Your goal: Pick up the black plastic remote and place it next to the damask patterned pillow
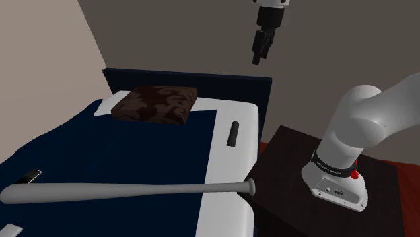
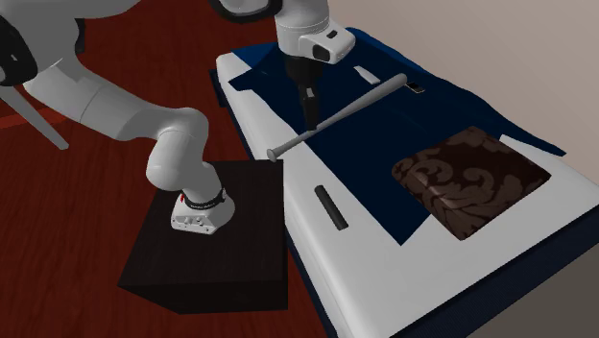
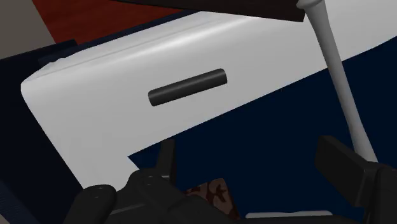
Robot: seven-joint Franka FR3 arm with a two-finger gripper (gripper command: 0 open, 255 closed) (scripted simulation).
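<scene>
The black remote (image 1: pixel 233 133) (image 2: pixel 330 205) (image 3: pixel 188 86) lies flat on the white strip of the bed, near the edge that faces the stand. The brown damask pillow (image 1: pixel 156 104) (image 2: pixel 470 178) rests at the head of the bed, on the navy blanket; a corner of the pillow (image 3: pixel 210 191) peeks between the fingers in the wrist view. My gripper (image 1: pixel 259 50) (image 2: pixel 309 110) (image 3: pixel 254 167) hangs high above the bed, well clear of the remote. It is open, with nothing between its fingers.
A long grey baseball bat (image 1: pixel 128 190) (image 2: pixel 336 115) (image 3: pixel 340 76) lies across the navy blanket (image 1: pixel 134 155), its knob near the stand (image 1: pixel 289 168). A small dark phone-like item (image 1: pixel 29 177) sits near the bat's thick end. A navy headboard (image 1: pixel 222 84) backs the pillow.
</scene>
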